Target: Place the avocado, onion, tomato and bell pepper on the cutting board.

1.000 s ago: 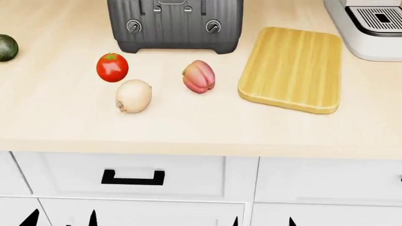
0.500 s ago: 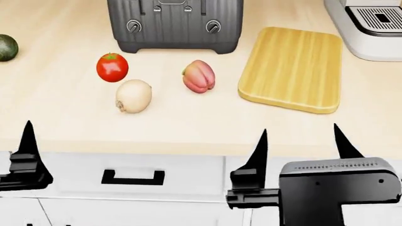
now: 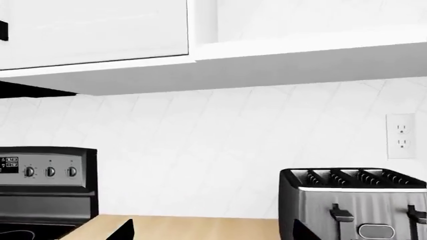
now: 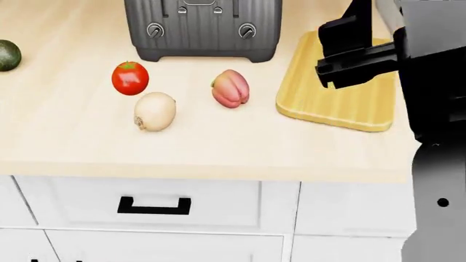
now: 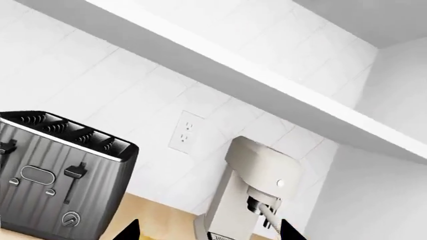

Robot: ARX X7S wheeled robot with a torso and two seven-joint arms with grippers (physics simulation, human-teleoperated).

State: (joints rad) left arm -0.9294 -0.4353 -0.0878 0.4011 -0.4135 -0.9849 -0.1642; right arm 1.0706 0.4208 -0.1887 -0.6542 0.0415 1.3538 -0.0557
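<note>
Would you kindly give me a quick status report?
Right gripper raised over cutting board, empty. Left gripper out of head view. Tomato, onion, bell pepper, avocado still on counter.

black boxy right end effector, pointed fingertips

You are working in a home kitchen. The bench is a pale wood countertop over white cabinet fronts, with a drawer that has a black handle. A dark grey four-slot toaster stands at the back of it, and a white coffee machine sits beside the wall. Behind them you see a white tiled backsplash with a wall outlet, white upper cabinets overhead, and a black stove with control knobs at one end of the counter.
</note>
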